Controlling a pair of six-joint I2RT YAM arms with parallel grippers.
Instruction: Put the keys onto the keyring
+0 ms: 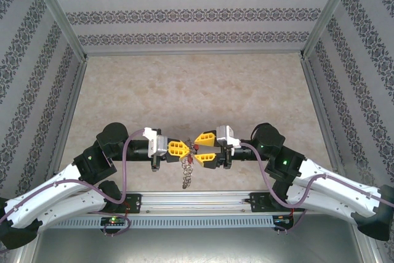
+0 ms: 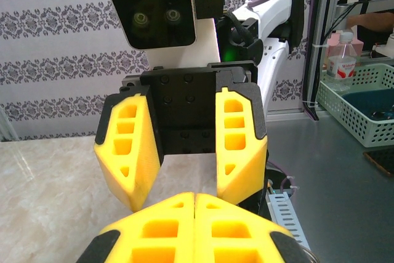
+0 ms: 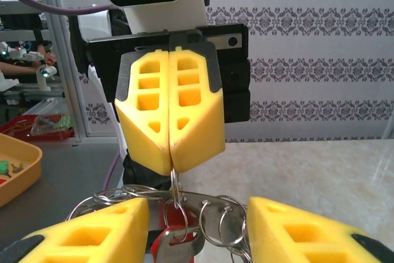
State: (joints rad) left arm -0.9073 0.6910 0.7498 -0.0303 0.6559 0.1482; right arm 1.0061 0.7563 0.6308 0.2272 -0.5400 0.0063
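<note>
My left gripper (image 1: 186, 148) is shut, pinching a thin wire loop of the silvery keyring (image 1: 188, 172), which dangles in a chain of loops below it above the table's near edge. In the right wrist view the left gripper (image 3: 171, 165) grips that loop from above, and the keyring (image 3: 108, 196) spreads sideways beneath it. A key (image 3: 178, 246) with a red head hangs from one small ring. My right gripper (image 1: 198, 148) faces the left one, open, its yellow fingers (image 3: 92, 232) on either side of the key and rings without touching them.
The marble-pattern table (image 1: 197, 97) stretches behind the grippers, boxed in by patterned walls. An aluminium rail (image 1: 197, 201) runs along the near edge. Off the table stand an orange tray (image 3: 18, 167) and a white basket (image 2: 363, 112) with a bottle (image 2: 340, 60).
</note>
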